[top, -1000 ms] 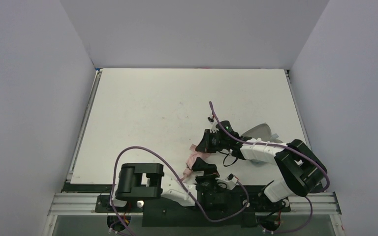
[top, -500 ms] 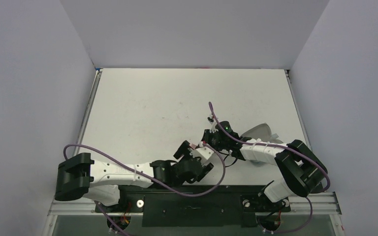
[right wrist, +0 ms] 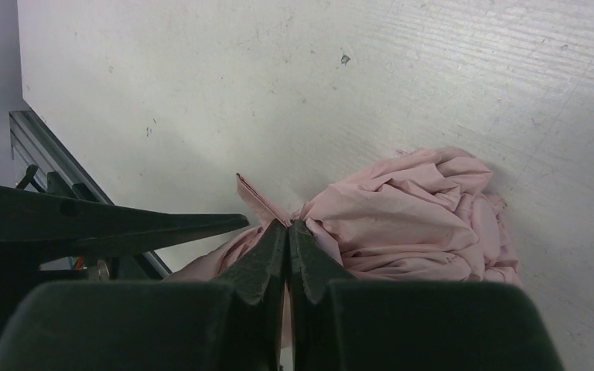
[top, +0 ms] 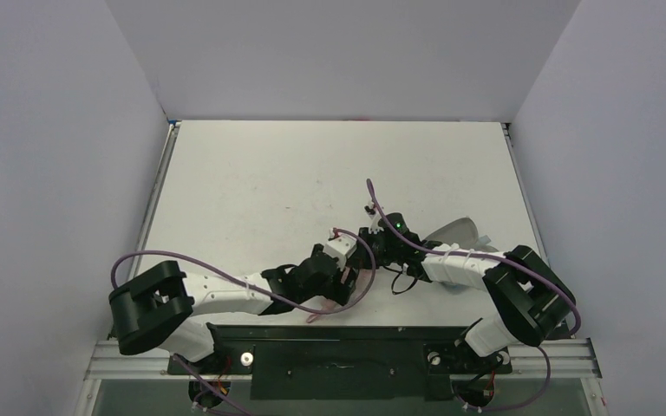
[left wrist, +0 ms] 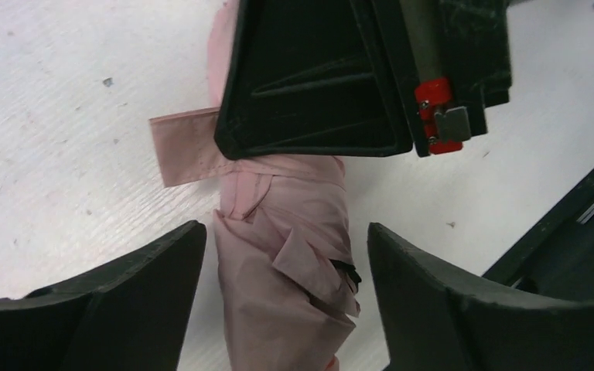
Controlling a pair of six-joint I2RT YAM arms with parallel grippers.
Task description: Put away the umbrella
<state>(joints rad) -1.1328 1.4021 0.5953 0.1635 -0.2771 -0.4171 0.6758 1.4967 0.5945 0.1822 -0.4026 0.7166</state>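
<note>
The umbrella (left wrist: 282, 290) is a folded roll of pale pink fabric lying on the white table, its strap tab (left wrist: 186, 147) sticking out to one side. My left gripper (left wrist: 285, 232) is open and straddles the roll, with a gap on each side. My right gripper (right wrist: 288, 224) is shut, its tips pinching the pink fabric where the bunched canopy (right wrist: 421, 212) gathers. Its fingers (left wrist: 309, 93) press on the umbrella just beyond my left jaws. From above, both grippers (top: 340, 276) (top: 366, 247) meet near the table's front edge and hide most of the umbrella.
A pale rounded case (top: 455, 232) lies just behind the right forearm. The black front rail (top: 338, 334) runs close to the grippers and also shows in the left wrist view (left wrist: 580, 224). Purple cables loop over both arms. Grey walls enclose the table.
My left arm has shifted its gripper a little and turned it, so its open jaws now straddle the umbrella. The right gripper has stayed shut in place.
</note>
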